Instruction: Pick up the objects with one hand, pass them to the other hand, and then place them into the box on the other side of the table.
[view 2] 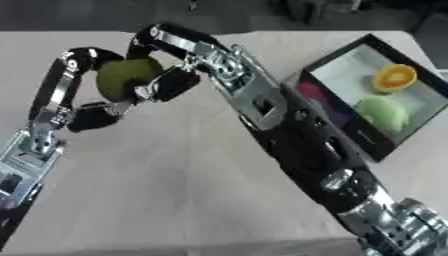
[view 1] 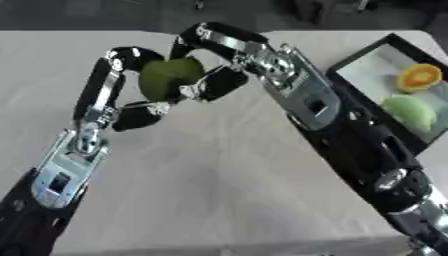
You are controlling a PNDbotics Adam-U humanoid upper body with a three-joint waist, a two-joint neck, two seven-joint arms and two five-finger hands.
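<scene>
Left hand and right hand clasp the green fruit.

Beige table with box

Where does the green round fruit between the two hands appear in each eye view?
Left eye view: the green fruit is upper left of centre, between the left hand and the right hand.
Right eye view: it sits further left and at about the same height.
Shared landmark: the box at the right edge.
</scene>
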